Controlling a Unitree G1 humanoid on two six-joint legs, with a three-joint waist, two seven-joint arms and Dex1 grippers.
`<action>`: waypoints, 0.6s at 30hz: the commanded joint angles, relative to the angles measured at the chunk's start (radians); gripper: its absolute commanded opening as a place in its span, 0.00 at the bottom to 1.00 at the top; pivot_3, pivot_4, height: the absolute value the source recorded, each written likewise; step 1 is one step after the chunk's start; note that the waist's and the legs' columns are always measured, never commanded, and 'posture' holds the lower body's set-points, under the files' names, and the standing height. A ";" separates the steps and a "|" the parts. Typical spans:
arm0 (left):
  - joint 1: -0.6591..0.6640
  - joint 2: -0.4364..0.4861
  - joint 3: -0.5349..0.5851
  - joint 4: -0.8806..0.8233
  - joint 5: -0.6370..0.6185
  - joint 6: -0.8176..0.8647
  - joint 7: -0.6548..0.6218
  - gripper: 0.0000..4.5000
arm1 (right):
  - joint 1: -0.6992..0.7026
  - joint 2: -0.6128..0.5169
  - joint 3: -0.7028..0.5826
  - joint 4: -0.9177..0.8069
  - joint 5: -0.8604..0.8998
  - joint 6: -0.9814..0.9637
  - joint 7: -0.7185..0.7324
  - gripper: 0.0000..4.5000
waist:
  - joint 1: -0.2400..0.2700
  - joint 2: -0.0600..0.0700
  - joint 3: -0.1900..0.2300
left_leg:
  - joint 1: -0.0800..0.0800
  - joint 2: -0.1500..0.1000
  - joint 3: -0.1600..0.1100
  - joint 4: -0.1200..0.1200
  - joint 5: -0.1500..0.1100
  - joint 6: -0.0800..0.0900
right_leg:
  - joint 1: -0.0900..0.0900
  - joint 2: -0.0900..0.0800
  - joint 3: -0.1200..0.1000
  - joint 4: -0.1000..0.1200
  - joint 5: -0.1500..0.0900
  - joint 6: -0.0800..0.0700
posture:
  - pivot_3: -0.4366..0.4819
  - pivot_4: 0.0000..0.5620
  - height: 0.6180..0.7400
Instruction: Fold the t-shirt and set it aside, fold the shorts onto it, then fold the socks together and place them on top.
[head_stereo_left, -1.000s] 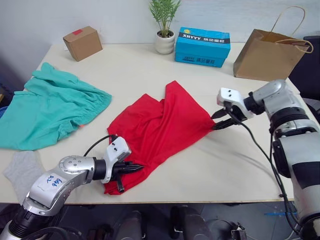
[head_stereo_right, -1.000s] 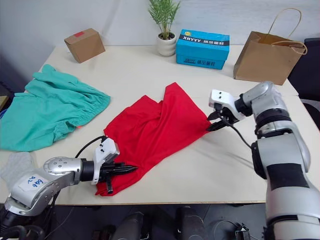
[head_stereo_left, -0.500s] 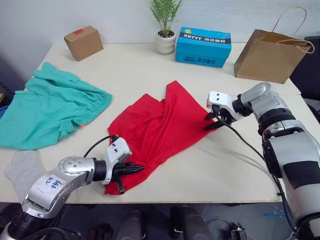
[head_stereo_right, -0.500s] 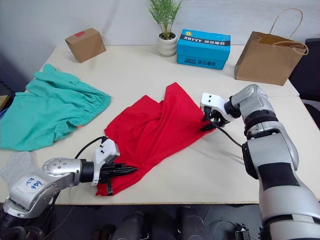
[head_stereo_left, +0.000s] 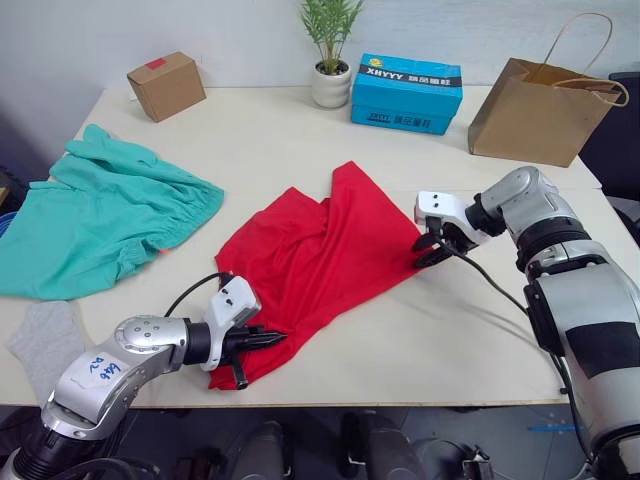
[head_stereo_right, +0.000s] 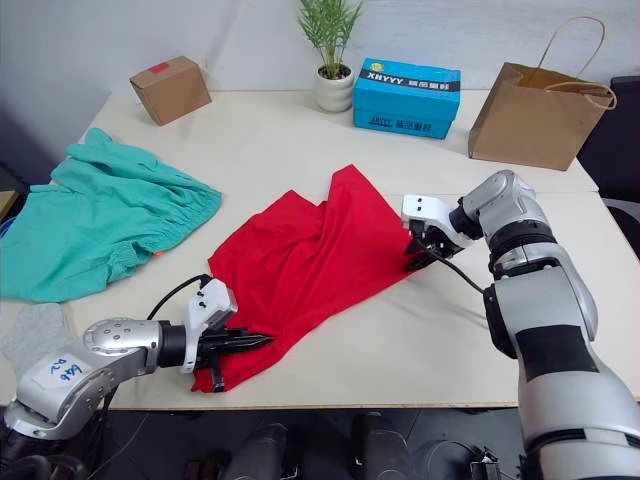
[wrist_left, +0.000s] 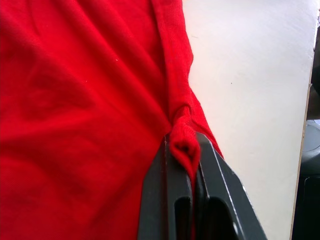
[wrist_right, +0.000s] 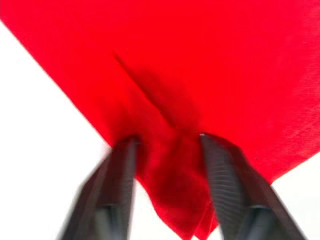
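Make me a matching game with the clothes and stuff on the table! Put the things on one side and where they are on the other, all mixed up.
Things:
1. t-shirt
2. shorts
3. cardboard box
4. paper bag

Places:
A. far corner of the table on the robot's left
B. far side of the table on the robot's right
C. middle of the table, between the two grippers
D. spread out at the table's left edge

Pairs: 1-C, 2-D, 3-A, 4-B

Bonus: the left gripper has its fingers shut on the t-shirt's edge, while the right gripper has its fingers open around a corner of it.
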 joint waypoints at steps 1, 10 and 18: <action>-0.010 -0.002 0.013 -0.022 0.000 -0.011 -0.004 0.00 | -0.019 -0.032 -0.003 -0.016 -0.003 -0.019 0.000 0.13 | 0.000 0.000 0.000 | 0.000 0.000 0.000 0.000 0.000 0.000 | 0.000 0.000 0.000 0.000 0.000 0.000 | 0.48 0.27 1.00; -0.012 -0.004 0.006 -0.012 0.005 -0.019 -0.010 0.00 | -0.005 -0.056 -0.006 -0.017 -0.006 -0.050 0.015 0.01 | 0.000 0.000 0.000 | 0.000 0.000 0.000 0.000 0.000 0.000 | 0.000 0.000 0.000 0.000 0.000 0.000 | 0.48 0.27 1.00; -0.011 0.002 0.006 0.001 0.012 -0.028 -0.028 0.00 | -0.004 -0.073 -0.047 -0.021 0.032 -0.064 0.026 0.01 | 0.000 0.000 0.000 | 0.000 0.000 0.000 0.000 0.000 0.000 | 0.000 0.000 0.000 0.000 0.000 0.000 | 0.48 0.27 1.00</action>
